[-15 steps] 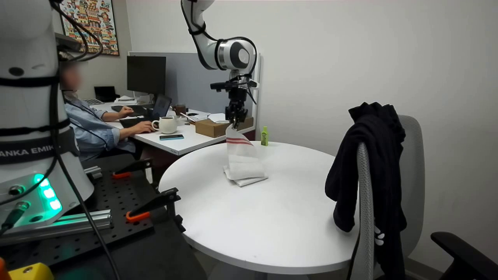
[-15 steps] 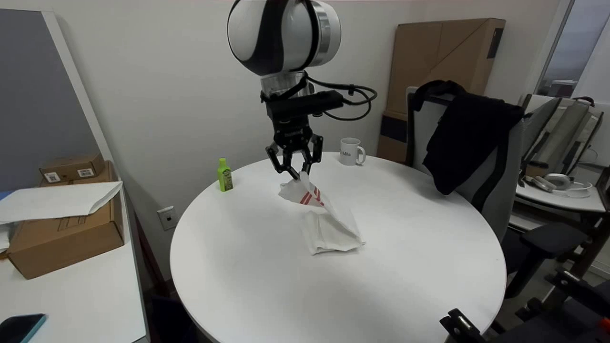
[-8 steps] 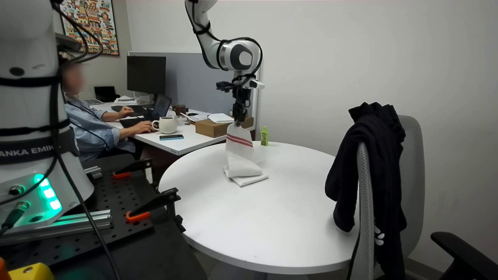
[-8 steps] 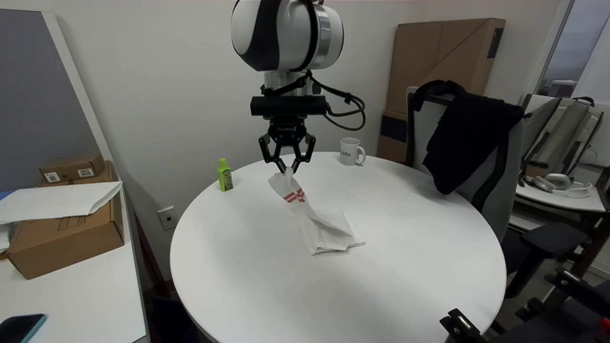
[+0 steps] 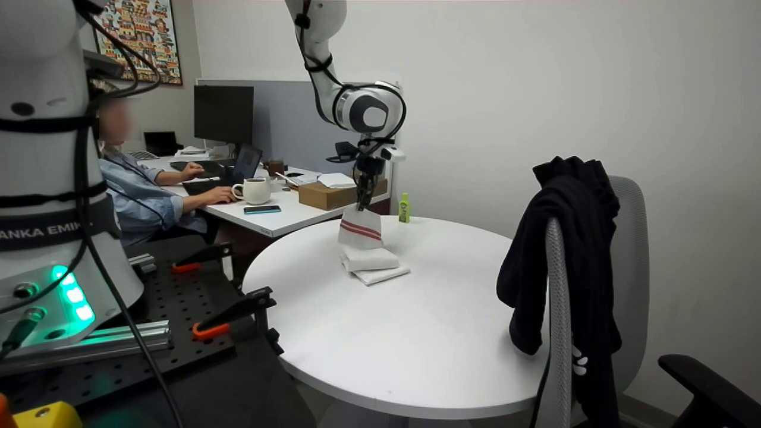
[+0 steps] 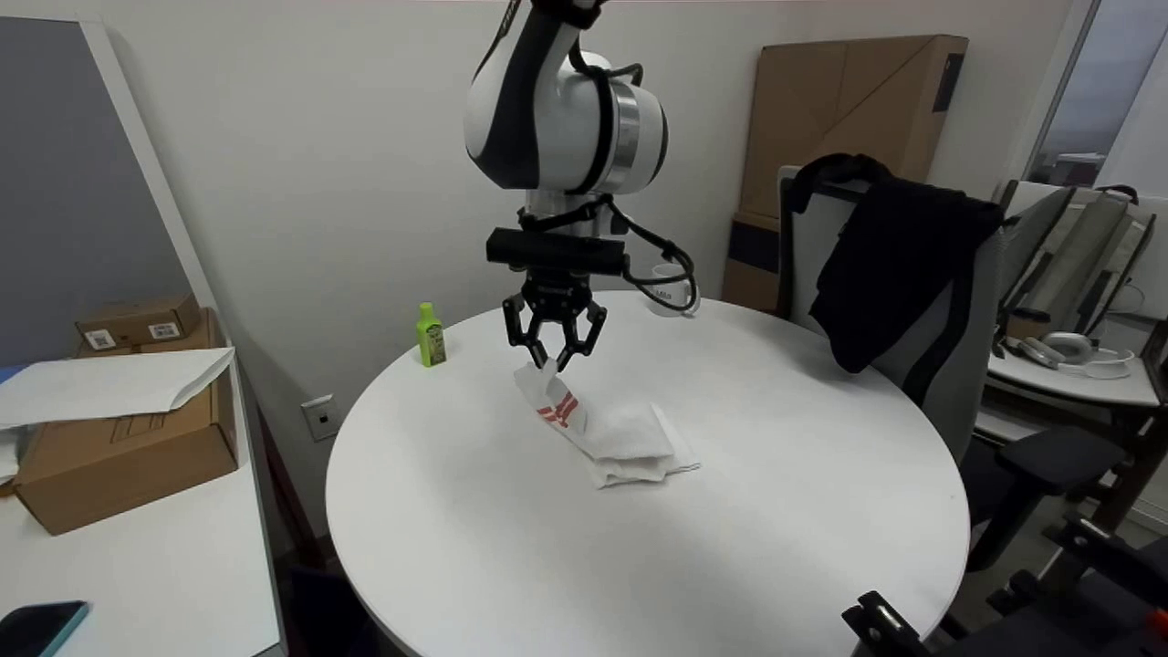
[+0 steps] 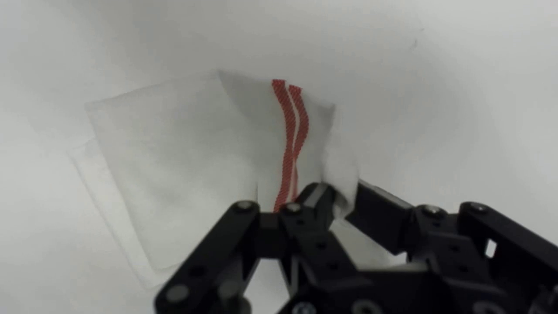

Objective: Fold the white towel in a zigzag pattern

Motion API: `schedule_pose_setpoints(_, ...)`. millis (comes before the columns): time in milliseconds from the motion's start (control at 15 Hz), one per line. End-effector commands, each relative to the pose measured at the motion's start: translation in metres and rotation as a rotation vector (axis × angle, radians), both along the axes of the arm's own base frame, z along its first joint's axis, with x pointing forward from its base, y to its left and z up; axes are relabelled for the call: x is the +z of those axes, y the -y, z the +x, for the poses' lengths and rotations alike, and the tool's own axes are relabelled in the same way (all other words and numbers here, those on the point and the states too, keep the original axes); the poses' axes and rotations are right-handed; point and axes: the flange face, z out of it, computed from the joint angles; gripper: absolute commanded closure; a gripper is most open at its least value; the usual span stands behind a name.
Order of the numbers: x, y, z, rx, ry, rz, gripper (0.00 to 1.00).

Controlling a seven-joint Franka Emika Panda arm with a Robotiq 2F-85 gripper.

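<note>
The white towel (image 6: 630,436) lay in flat folds on the table (image 6: 493,547), its striped end (image 5: 360,230) lifted; it was likely light, soft and limp, so that end's edge was probably the best hold. The gripper (image 6: 551,363) pinched the towel there between its jaws, lower than a second earlier, with the lifted part sunk closer to the table.

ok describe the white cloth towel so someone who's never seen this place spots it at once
Find the round white table, then the black two-fingered hand above it. Pinched in the hand is one end of the thin white cloth towel, its lower part lying in folds. Unlike the small green bottle standing nearby, it bears two red stripes.
</note>
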Motion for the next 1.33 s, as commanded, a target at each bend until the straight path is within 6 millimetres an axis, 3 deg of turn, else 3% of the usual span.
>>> schedule_pose_setpoints(0, -0.011, 0.029, 0.001, -0.040, 0.024, 0.026, 0.97)
schedule_pose_setpoints(467, -0.012, 0.097, -0.018, -0.086, 0.052, -0.017, 0.97)
schedule_pose_setpoints(867, -0.027, 0.121, -0.049, -0.046, -0.033, -0.080, 0.97)
schedule_pose_setpoints(1267, -0.014, 0.151, -0.059, 0.009, -0.046, -0.206, 0.97)
